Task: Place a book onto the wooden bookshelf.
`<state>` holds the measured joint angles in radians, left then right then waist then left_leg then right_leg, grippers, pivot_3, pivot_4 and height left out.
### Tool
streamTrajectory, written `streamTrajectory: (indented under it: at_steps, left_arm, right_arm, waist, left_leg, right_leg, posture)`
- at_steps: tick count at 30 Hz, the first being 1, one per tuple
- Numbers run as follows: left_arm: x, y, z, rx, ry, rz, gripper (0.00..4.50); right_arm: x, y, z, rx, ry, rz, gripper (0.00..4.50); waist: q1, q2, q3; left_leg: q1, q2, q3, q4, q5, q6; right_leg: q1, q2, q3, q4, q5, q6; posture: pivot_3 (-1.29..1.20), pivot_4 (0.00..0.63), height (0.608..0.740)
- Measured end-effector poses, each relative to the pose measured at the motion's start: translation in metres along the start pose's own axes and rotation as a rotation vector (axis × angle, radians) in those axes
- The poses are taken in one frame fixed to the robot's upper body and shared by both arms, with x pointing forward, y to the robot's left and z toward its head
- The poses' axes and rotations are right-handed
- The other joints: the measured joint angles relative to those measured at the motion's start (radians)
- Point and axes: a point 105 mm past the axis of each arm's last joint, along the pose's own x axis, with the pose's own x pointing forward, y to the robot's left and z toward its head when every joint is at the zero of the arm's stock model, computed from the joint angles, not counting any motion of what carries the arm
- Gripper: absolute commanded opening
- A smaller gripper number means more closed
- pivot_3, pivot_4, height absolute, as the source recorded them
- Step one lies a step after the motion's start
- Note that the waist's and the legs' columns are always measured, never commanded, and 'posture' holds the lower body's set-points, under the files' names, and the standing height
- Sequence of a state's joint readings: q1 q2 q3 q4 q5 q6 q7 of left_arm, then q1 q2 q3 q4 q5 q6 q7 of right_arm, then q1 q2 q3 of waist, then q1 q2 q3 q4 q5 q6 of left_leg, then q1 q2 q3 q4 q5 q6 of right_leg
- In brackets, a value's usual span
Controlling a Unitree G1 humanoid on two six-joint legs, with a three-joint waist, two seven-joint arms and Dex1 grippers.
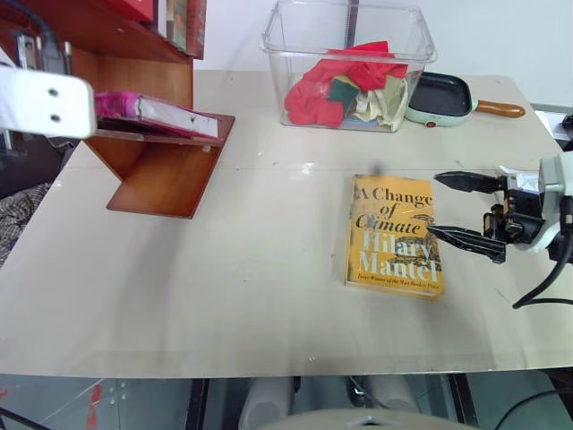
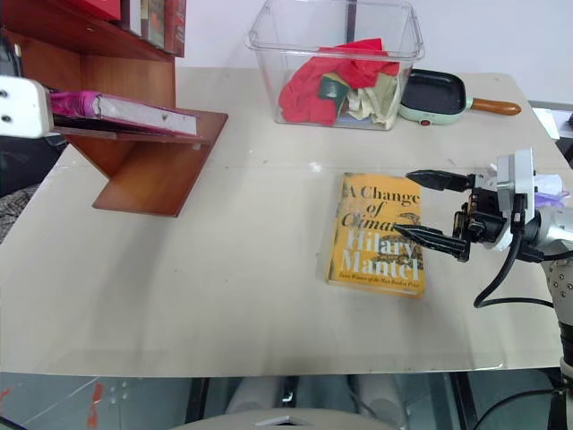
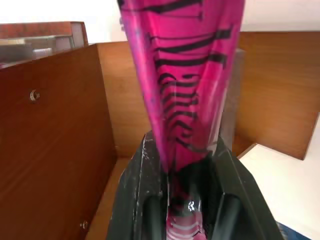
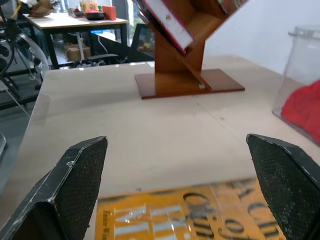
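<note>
Clamped in the left claw (image 3: 192,200) is the pink book (image 1: 152,111), its glossy cover with black lettering rising from between the two black fingers in the left wrist view. Seen from the head, that book lies nearly flat on a slanted board of the wooden bookshelf (image 1: 161,175), page edges facing the table's middle, with the white end of the left arm just beside its near end. On the board above, a few upright books (image 1: 183,22) stand with red and dark spines.

At the other side of the table (image 1: 224,296), the right claw (image 1: 466,210) hangs with its fingers spread wide apart and nothing between them, pointing sideways toward the yellow book (image 1: 396,236). That book lies flat on the table, cover up, reading "A Change of Climate" and "Hilary Mantel"; the lower fingertip (image 1: 443,235) overlaps its right edge in the head view, though whether it touches cannot be told. In the right wrist view the yellow cover sits low between the two textured pads (image 4: 80,175), with the bookshelf's base well beyond it.

Farther back stands a clear plastic bin (image 1: 349,54) holding red and pale cloths (image 1: 345,85). Just beside the bin lies a small pale-green pan (image 1: 443,97) with a dark inside and a wooden handle.
</note>
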<state>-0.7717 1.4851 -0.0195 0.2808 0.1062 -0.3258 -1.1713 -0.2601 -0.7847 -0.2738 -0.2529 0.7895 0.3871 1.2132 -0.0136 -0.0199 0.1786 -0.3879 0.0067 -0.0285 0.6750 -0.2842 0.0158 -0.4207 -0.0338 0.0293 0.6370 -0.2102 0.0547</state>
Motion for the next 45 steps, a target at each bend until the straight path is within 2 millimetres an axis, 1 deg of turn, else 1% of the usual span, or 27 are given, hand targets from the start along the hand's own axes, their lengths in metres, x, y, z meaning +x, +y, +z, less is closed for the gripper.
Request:
streamTrajectory:
  at_steps: [2,4,5,8,9,10,12,14,15,16,19,21,23,25,27,28,29,30,32,33,35,37,38,39,41,43,45]
  left_arm:
    - [0.01,-0.006,-0.004,0.008,-0.009,0.021,0.3]
    - [0.018,-0.009,-0.006,0.008,-0.016,0.048,0.3]
    - [0.021,-0.01,-0.007,0.013,-0.016,0.049,0.3]
    - [0.029,-0.013,-0.009,0.0,-0.03,0.065,0.3]
    - [0.031,-0.014,-0.009,-0.008,-0.038,0.07,1.27]
    - [0.034,-0.015,-0.009,-0.048,-0.065,0.087,1.49]
    - [0.037,-0.019,-0.01,-0.104,-0.089,0.092,2.37]
    - [0.033,-0.017,-0.008,-0.138,-0.119,0.115,3.35]
    - [0.031,-0.016,-0.007,-0.151,-0.132,0.122,3.65]
    - [0.03,-0.017,-0.005,-0.157,-0.142,0.122,3.65]
    - [0.029,-0.03,0.003,-0.192,-0.174,0.089,3.65]
    - [0.027,-0.028,0.008,-0.214,-0.191,0.106,3.65]
    - [0.025,-0.021,0.019,-0.239,-0.241,0.134,3.65]
    - [0.018,-0.013,0.043,-0.3,-0.353,0.144,3.65]
    - [0.005,-0.006,0.077,-0.389,-0.502,0.115,3.65]
    - [0.001,-0.003,0.086,-0.426,-0.547,0.103,3.65]
    - [-0.006,0.0,0.103,-0.501,-0.626,0.073,3.65]
    - [-0.016,0.0,0.126,-0.581,-0.728,0.014,3.65]
    - [-0.027,-0.005,0.157,-0.668,-0.848,-0.079,3.65]
    - [-0.029,-0.008,0.169,-0.712,-0.893,-0.103,3.65]
    - [-0.021,-0.025,0.188,-0.819,-0.958,-0.149,3.65]
    - [-0.004,-0.059,0.199,-0.958,-0.951,-0.27,3.65]
    - [0.003,-0.071,0.201,-1.018,-0.94,-0.298,3.65]
    - [0.012,-0.089,0.202,-1.09,-0.906,-0.335,3.65]
    - [0.024,-0.112,0.2,-1.182,-0.849,-0.358,3.65]
    - [0.034,-0.139,0.195,-1.267,-0.78,-0.357,3.65]
    - [0.04,-0.16,0.189,-1.34,-0.726,-0.342,3.65]
  right_arm:
    - [0.002,0.002,0.003,-0.006,-0.016,0.006,4.5]
    - [0.003,0.002,0.005,-0.013,-0.024,-0.001,4.5]
    - [0.003,0.003,0.007,-0.021,-0.03,-0.003,4.5]
    - [0.006,0.006,0.013,-0.039,-0.051,-0.01,4.5]
    - [0.007,0.007,0.014,-0.044,-0.058,-0.011,4.5]
    - [0.009,0.008,0.016,-0.046,-0.076,-0.017,4.5]
    - [0.01,0.008,0.018,-0.045,-0.094,-0.022,4.5]
    - [0.007,0.006,0.022,-0.054,-0.113,-0.052,4.5]
    - [0.006,0.005,0.024,-0.06,-0.119,-0.062,4.5]
    - [0.006,0.005,0.026,-0.065,-0.124,-0.066,4.5]
    - [0.008,0.006,0.027,-0.066,-0.138,-0.067,4.5]
    - [0.008,0.006,0.027,-0.066,-0.138,-0.068,4.5]
    - [0.008,0.006,0.027,-0.065,-0.138,-0.067,4.5]
    - [0.008,0.005,0.026,-0.065,-0.129,-0.07,4.5]
    - [0.006,0.003,0.024,-0.066,-0.11,-0.081,4.5]
    - [0.005,0.001,0.023,-0.063,-0.104,-0.087,4.5]
    - [0.003,-0.001,0.021,-0.055,-0.093,-0.099,4.5]
    - [0.0,-0.002,0.017,-0.043,-0.076,-0.113,4.5]
    - [-0.004,-0.004,0.011,-0.035,-0.042,-0.137,4.5]
    - [-0.008,-0.007,0.007,-0.03,-0.014,-0.158,4.5]
    - [-0.018,-0.012,-0.007,-0.015,0.057,-0.209,4.5]
    - [-0.034,-0.017,-0.024,0.017,0.141,-0.272,4.5]
    - [-0.041,-0.017,-0.031,0.023,0.178,-0.294,4.5]
    - [-0.054,-0.016,-0.043,0.037,0.241,-0.326,4.5]
    - [-0.071,-0.015,-0.057,0.054,0.321,-0.367,4.5]
    - [-0.091,-0.011,-0.07,0.075,0.387,-0.414,4.5]
    - [-0.107,-0.008,-0.078,0.093,0.425,-0.453,4.5]
  waist:
    - [0.0,0.0,0.0]
    - [0.0,0.0,0.0]
    - [0.0,0.001,-0.001]
    - [0.001,0.005,-0.003]
    - [0.001,0.006,-0.004]
    - [0.002,0.01,-0.006]
    - [0.001,0.009,-0.006]
    - [0.001,0.008,-0.006]
    - [0.001,0.008,-0.006]
    - [0.001,0.008,-0.006]
    - [0.0,0.007,-0.005]
    - [0.002,0.005,-0.004]
    - [0.006,0.003,-0.003]
    - [0.006,0.002,-0.003]
    - [0.002,0.002,-0.002]
    - [0.001,0.002,-0.002]
    - [0.0,0.001,-0.002]
    - [0.0,0.001,-0.002]
    - [-0.001,0.002,-0.002]
    - [-0.001,0.002,-0.002]
    - [0.0,0.005,-0.004]
    - [-0.001,0.004,-0.003]
    - [-0.002,0.004,-0.003]
    - [-0.001,0.004,-0.003]
    - [0.0,0.004,-0.003]
    - [0.001,0.004,-0.003]
    - [0.0,0.004,-0.003]
  left_leg:
    - [0.003,-0.001,0.001,0.0,0.0,0.0]
    - [0.008,0.0,0.001,0.0,0.0,0.0]
    - [0.009,0.0,0.001,0.0,0.001,0.0]
    - [0.014,0.001,0.001,0.0,0.001,0.001]
    - [0.014,0.001,0.001,0.0,0.001,0.001]
    - [0.015,0.001,0.001,0.0,0.002,0.001]
    - [0.014,0.001,0.001,0.0,0.002,0.001]
    - [0.011,0.001,0.0,0.002,0.002,0.001]
    - [0.009,0.001,0.0,0.002,0.001,0.001]
    - [0.007,0.001,0.001,0.002,0.001,0.001]
    - [0.004,0.0,0.002,0.002,0.001,0.001]
    - [0.003,0.0,0.001,0.002,0.001,0.001]
    - [0.003,0.0,0.0,0.002,0.001,0.001]
    - [0.003,0.001,-0.001,0.002,0.001,0.001]
    - [0.003,0.001,-0.001,0.002,0.001,0.001]
    - [0.004,0.001,0.0,0.002,0.001,0.001]
    - [0.004,0.001,-0.001,0.002,0.001,0.001]
    - [0.004,0.001,-0.001,0.002,0.001,0.001]
    - [0.005,0.001,-0.004,0.002,0.001,0.001]
    - [0.006,0.001,-0.004,0.002,0.001,0.001]
    - [0.009,0.001,-0.004,0.002,0.001,0.001]
    - [0.009,0.0,-0.004,0.002,0.001,0.001]
    - [0.009,0.0,-0.003,0.002,0.001,0.001]
    - [0.009,0.0,-0.003,0.002,0.001,0.001]
    - [0.01,0.0,-0.002,0.002,0.001,0.001]
    - [0.01,-0.001,0.0,0.002,0.001,0.001]
    - [0.01,-0.001,0.002,0.002,0.001,0.001]
  right_leg:
    - [0.001,0.0,0.001,0.004,0.0,0.0]
    - [0.004,0.002,0.001,0.005,0.0,0.0]
    - [0.006,0.003,0.001,0.005,-0.003,0.002]
    - [0.009,0.004,0.001,0.008,-0.003,0.002]
    - [0.009,0.004,0.001,0.008,-0.003,0.002]
    - [0.009,0.004,0.002,0.009,-0.003,0.002]
    - [0.009,0.004,0.002,0.009,-0.003,0.0]
    - [0.008,0.003,0.001,0.008,-0.001,-0.003]
    - [0.007,0.002,0.001,0.008,-0.001,-0.002]
    - [0.005,0.001,0.001,0.006,-0.001,-0.002]
    - [0.003,-0.001,0.001,0.004,-0.001,-0.002]
    - [0.003,-0.001,0.0,0.003,-0.001,-0.001]
    - [0.003,-0.001,-0.001,0.004,-0.001,-0.001]
    - [0.003,-0.002,-0.001,0.004,-0.001,-0.001]
    - [0.004,-0.002,-0.001,0.005,-0.001,-0.001]
    - [0.004,-0.001,0.0,0.005,-0.001,-0.001]
    - [0.004,-0.001,0.0,0.005,-0.001,-0.001]
    - [0.004,-0.001,-0.001,0.005,-0.002,-0.001]
    - [0.004,-0.001,0.0,0.006,-0.002,-0.001]
    - [0.005,-0.001,0.001,0.006,-0.002,-0.001]
    - [0.007,-0.001,0.003,0.006,-0.002,-0.001]
    - [0.007,0.0,0.004,0.006,-0.002,-0.001]
    - [0.007,0.0,0.004,0.006,-0.002,-0.001]
    - [0.007,0.0,0.005,0.006,-0.002,-0.001]
    - [0.007,0.001,0.006,0.005,-0.002,-0.002]
    - [0.007,0.001,0.008,0.005,-0.002,-0.002]
    - [0.007,0.001,0.009,0.005,-0.002,-0.002]
  posture:
    - [0.0,0.15,0.74]
    - [0.0,0.15,0.74]
    - [0.0,0.15,0.74]
    - [0.0,0.15,0.74]
    - [0.0,0.15,0.74]
    - [0.0,0.15,0.74]
    - [0.0,0.15,0.74]
    - [0.0,0.15,0.74]
    - [0.0,0.15,0.74]
    - [0.0,0.15,0.74]
    - [0.0,0.15,0.74]
    - [0.0,0.15,0.74]
    - [0.0,0.15,0.74]
    - [0.0,0.15,0.74]
    - [0.0,0.15,0.74]
    - [0.0,0.15,0.74]
    - [0.0,0.15,0.74]
    - [0.0,0.15,0.74]
    - [0.0,0.15,0.74]
    - [0.0,0.15,0.74]
    - [0.0,0.15,0.74]
    - [0.0,0.15,0.74]
    - [0.0,0.15,0.74]
    - [0.0,0.15,0.74]
    - [0.0,0.15,0.74]
    - [0.0,0.15,0.74]
    - [0.0,0.15,0.74]
